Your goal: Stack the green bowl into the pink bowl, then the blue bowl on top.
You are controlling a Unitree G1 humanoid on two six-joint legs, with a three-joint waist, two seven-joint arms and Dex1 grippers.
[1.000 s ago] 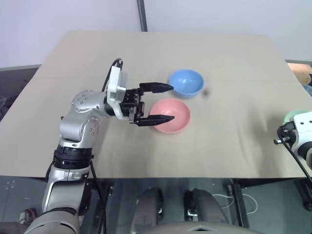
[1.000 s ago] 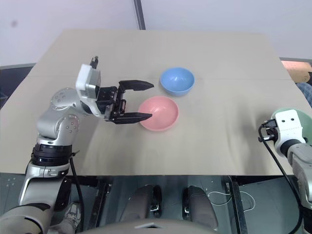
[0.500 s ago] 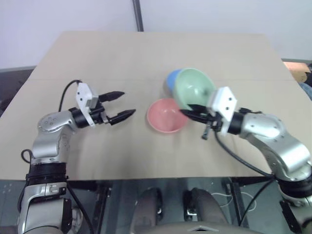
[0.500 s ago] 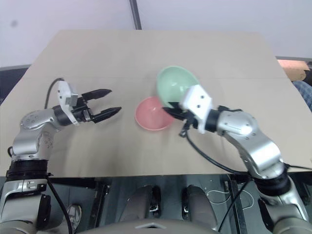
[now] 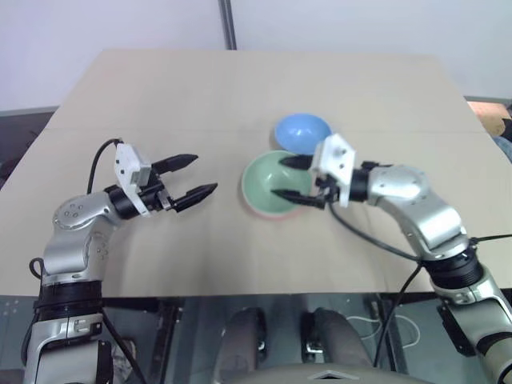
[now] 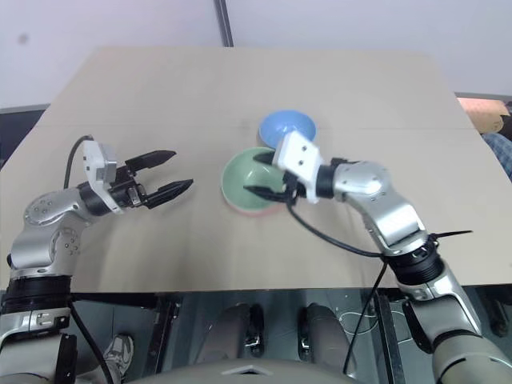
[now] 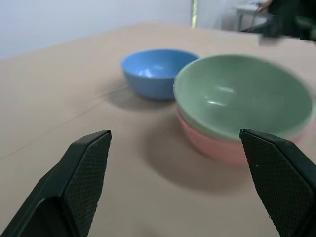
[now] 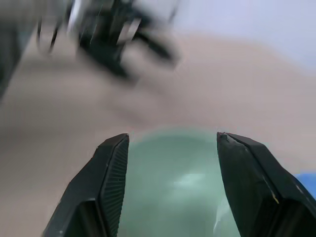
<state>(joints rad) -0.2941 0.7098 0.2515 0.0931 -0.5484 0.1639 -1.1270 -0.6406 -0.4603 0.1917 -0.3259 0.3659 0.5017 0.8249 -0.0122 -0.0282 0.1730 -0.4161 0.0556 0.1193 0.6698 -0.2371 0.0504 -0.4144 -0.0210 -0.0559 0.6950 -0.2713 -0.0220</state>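
The green bowl [image 5: 272, 184] sits level inside the pink bowl [image 7: 215, 147], whose rim shows just below it, near the middle of the table. The blue bowl [image 5: 302, 131] stands directly behind them, upright and almost touching. My right gripper [image 5: 290, 178] reaches in from the right. It is open, and its fingers [image 8: 112, 173] spread over the green bowl's right side without gripping it. My left gripper [image 5: 206, 173] hangs open and empty a short way left of the bowls, pointing toward them.
The tan table [image 5: 160, 88] has wide bare surface to the left, behind and to the right of the bowls. Its front edge runs close below both arms. A dark pole [image 5: 229, 24] rises behind the far edge.
The right gripper carried the tilted green bowl leftward and down into the pink bowl, then opened. The left arm drew back to the left, away from the bowls.
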